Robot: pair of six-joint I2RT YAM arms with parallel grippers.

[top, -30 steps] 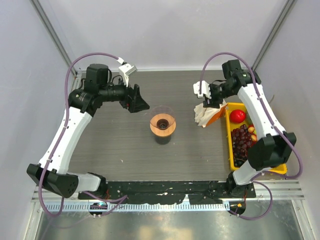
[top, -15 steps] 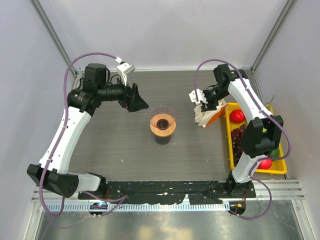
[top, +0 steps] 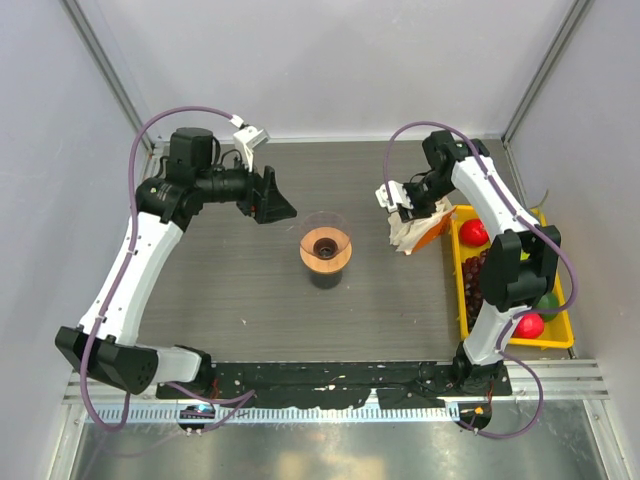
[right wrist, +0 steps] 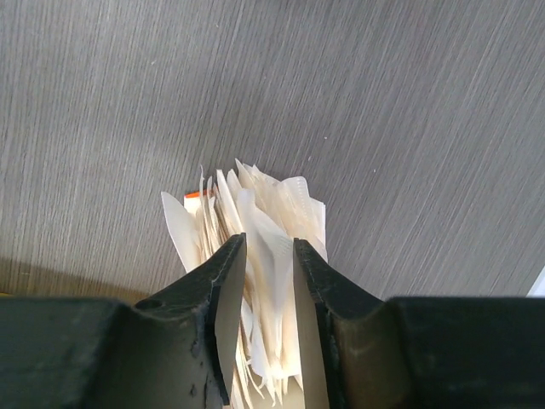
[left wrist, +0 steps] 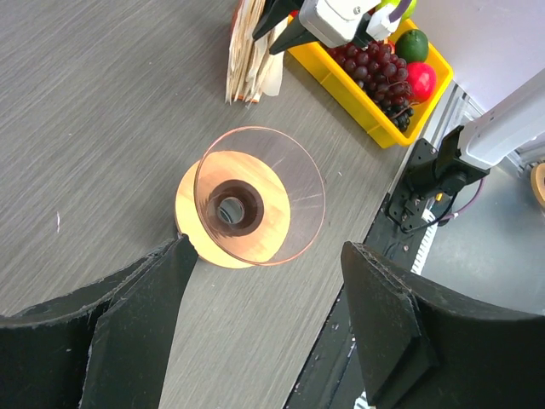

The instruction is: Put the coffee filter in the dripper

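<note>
Yellow tray point(left wrist: 345, 98), tan-collared clear dripper point(top: 325, 248).

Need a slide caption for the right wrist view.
Right claw astride a few sheets atop the filter bunch on the grey table.

Grey wood-grain table point(top: 230, 290) — pale walls point(top: 330, 60) (evenly lit) behind
</note>
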